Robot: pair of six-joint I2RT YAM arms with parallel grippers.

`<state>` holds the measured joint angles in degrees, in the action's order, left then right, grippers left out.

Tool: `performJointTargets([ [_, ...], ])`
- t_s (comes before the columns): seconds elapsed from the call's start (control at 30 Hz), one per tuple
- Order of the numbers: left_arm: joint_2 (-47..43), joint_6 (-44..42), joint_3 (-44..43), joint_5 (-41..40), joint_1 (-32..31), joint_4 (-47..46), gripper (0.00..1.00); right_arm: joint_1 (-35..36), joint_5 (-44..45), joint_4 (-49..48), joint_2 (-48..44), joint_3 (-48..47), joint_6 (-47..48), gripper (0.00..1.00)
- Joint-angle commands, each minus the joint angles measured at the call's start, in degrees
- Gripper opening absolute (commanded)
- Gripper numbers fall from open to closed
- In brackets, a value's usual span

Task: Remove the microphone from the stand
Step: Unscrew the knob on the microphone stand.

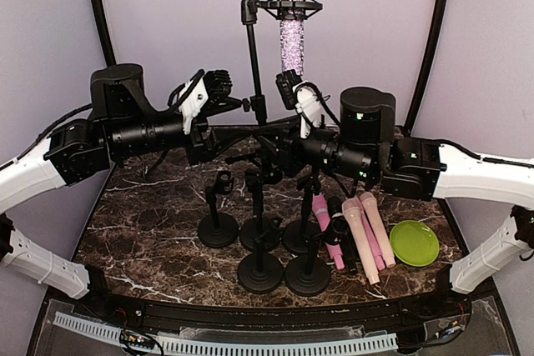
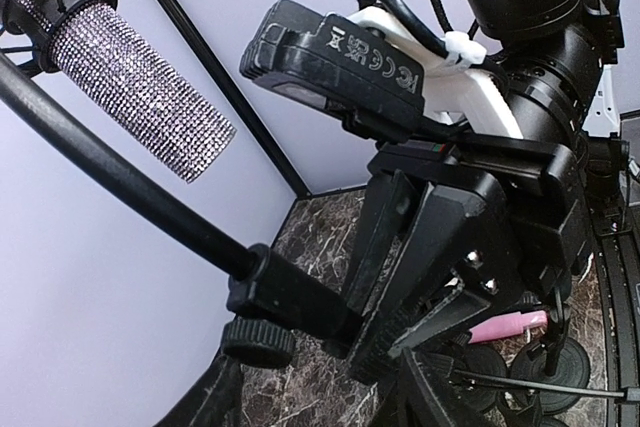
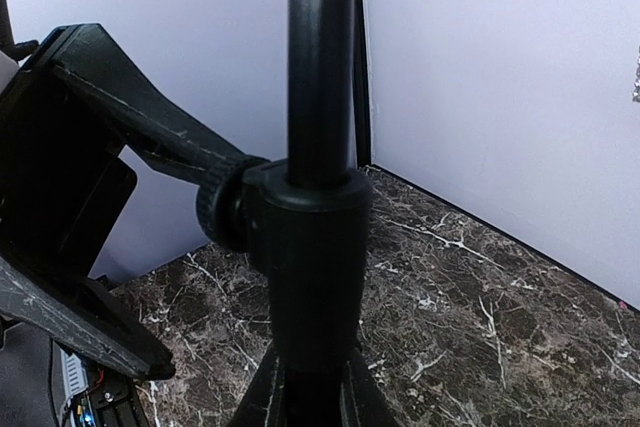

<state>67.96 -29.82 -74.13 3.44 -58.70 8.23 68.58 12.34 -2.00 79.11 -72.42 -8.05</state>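
Black, scuffed fingers (image 3: 130, 107) of the left gripper (image 3: 195, 267) stand spread beside the ribbed knob (image 3: 218, 212) of the stand (image 3: 320, 57), pinching nothing. The right gripper (image 2: 385, 327) is pressed together on the stand at its round collar (image 2: 285, 297), which both wrist views show. The microphone (image 1: 291, 35), a cylinder crusted with silvery-lilac rhinestones, sits upright in a shock mount (image 1: 292, 7) atop the stand. The top view shows pink microphones (image 1: 373, 227) and a green plate (image 1: 415, 242) on the marble table (image 1: 150, 223).
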Motion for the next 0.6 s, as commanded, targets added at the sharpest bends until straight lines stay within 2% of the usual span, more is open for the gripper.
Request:
performJointTargets([
  [0.0,0.6,-1.6,-2.2,-1.3,-0.4,-2.4,0.54,0.5,-1.3,-6.5,-1.0,-3.7,1.4,0.00],
  [0.13,0.7,-1.7,-2.0,-2.5,-0.5,-2.7,0.53,0.5,-1.5,-6.4,-0.9,-3.7,1.4,0.00],
  [0.33,0.9,-0.9,-2.3,-9.7,-0.5,-4.7,0.55,0.5,-2.0,-6.4,-0.7,-3.8,1.5,0.00],
  [0.47,1.0,-0.2,-2.9,-9.0,-0.5,-4.5,0.55,0.5,-2.2,-6.3,-0.6,-3.9,1.5,0.00],
  [0.57,1.3,0.0,-3.0,-7.3,-0.5,-3.5,0.50,0.5,-2.2,-6.4,-0.6,-3.9,1.4,0.00],
])
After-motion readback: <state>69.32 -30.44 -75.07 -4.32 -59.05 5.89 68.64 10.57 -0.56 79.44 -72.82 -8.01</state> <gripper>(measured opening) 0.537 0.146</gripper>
